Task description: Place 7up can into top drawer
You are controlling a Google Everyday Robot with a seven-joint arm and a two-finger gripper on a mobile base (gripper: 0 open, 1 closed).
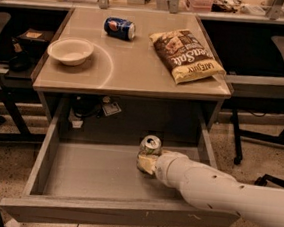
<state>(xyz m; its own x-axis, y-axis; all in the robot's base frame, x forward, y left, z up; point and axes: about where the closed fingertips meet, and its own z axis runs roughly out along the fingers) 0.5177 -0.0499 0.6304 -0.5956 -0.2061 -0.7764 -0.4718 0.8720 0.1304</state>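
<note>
Fig.: release stage of placement. Open drawer point(97, 212) pulled well out from under desk point(135, 74). 7up can point(151, 144) stood upright inside drawer, toward back-right corner, base apparently on drawer floor. Robot gripper point(147, 162) also inside drawer, against can's lower half and hiding it; arm point(215, 190) entered over drawer's front-right corner. Grip state: cannot tell, clamped or loosened not visible. Judgement: can delivered, task nearly done. Next move req'd: let go w/o tipping can, then lift out clear of drawer's right wall.
</note>
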